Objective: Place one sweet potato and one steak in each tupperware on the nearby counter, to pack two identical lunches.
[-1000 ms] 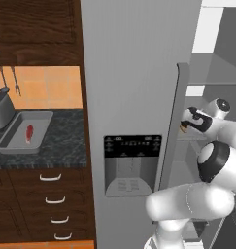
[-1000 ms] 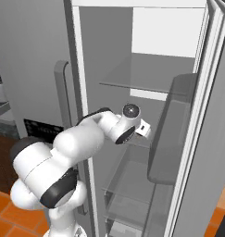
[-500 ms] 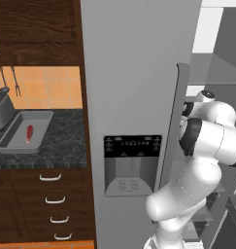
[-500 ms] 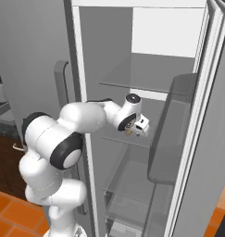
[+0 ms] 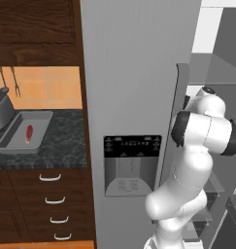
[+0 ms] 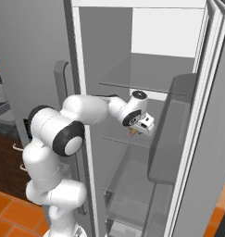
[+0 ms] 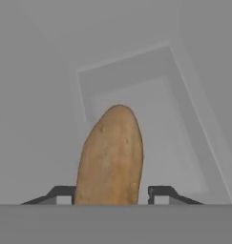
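Note:
Inside the open fridge, my gripper (image 6: 139, 128) reaches over a glass shelf. A tan-orange sweet potato (image 7: 110, 152) stands between its dark fingertips (image 7: 65, 193), which are open around it, so the gripper (image 7: 111, 193) is not shut on it. From the right base view a bit of the sweet potato (image 6: 132, 132) shows orange under the hand. On the dark counter far to the left lies one pale tupperware (image 5: 17, 127) with a red steak (image 5: 29, 133) in it.
The closed fridge door (image 5: 134, 97) with its dispenser panel (image 5: 131, 163) stands between the arm and the counter. The open door and its bin (image 6: 171, 129) are close on the gripper's right. A grey pot (image 5: 0, 112) sits beside the tray, drawers below.
The arm has swung further into the fridge. The jaws are open around the sweet potato.

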{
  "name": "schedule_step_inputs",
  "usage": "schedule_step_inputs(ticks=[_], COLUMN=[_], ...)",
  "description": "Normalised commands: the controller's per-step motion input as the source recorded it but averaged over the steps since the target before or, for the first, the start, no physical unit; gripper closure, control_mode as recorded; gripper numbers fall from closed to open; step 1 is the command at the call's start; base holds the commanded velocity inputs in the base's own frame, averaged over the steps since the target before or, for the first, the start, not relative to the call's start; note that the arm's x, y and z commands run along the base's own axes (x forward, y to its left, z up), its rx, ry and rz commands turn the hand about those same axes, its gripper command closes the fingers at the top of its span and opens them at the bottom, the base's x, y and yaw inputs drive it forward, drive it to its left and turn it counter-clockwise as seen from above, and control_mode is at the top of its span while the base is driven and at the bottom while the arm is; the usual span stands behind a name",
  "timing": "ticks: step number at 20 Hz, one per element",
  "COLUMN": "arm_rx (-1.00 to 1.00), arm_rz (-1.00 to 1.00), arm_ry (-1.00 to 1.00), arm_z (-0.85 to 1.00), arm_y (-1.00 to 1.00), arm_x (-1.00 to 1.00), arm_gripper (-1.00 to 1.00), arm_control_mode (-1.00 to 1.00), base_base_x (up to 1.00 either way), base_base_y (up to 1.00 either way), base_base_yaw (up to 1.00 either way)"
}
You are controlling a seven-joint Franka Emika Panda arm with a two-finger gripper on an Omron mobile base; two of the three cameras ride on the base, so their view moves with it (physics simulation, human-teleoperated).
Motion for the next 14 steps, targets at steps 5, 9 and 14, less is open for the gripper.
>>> schedule_step_inputs(ticks=[5,9,14], arm_rx=[0.13,0.00,-0.05], arm_rz=[0.07,0.00,0.00], arm_ry=[-0.12,-0.16,-0.07], arm_z=[-0.34,-0.21,0.09], arm_y=[-0.60,0.33,0.91], arm_x=[-0.09,-0.81,-0.66], arm_gripper=[1.00,1.00,1.00], arm_control_mode=[-1.00,-1.00,-1.00], base_base_x=[0.00,0.00,0.00], base_base_y=[0.00,0.00,0.00], base_base_yaw=[0.00,0.00,0.00])
